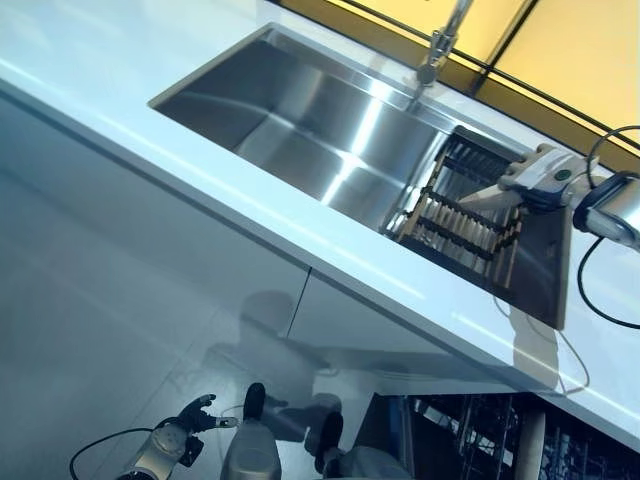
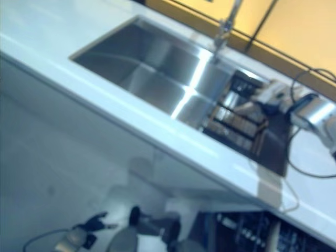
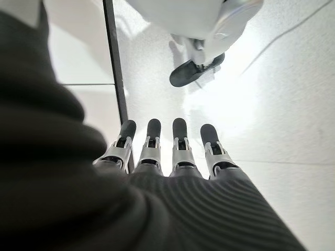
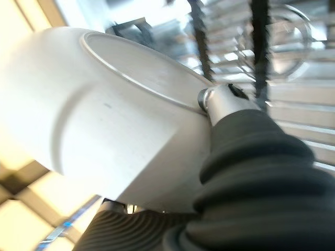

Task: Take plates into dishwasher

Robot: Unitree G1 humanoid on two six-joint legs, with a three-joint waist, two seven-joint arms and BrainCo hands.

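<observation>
White counter (image 1: 300,225) around steel sink (image 1: 330,130)

- Right hand (image 4: 246,157): fingers hidden behind white plate (image 4: 104,115); only the thumb shows on the rim.
- Plate cut off by the wrist view's edge.
- Dish rack (image 1: 462,222) in sink (image 1: 300,120): contents unclear.
- Dishwasher (image 1: 480,440) cut off at the lower edge; interior too dark to tell.
- Faucet (image 1: 440,45) top out of frame.

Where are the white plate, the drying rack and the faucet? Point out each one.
white plate (image 4: 104,125), right wrist view, on its underside, below the foot ring.
drying rack (image 1: 465,225), left eye view, on its slatted side.
faucet (image 1: 437,45), left eye view, on its lower stem.
</observation>
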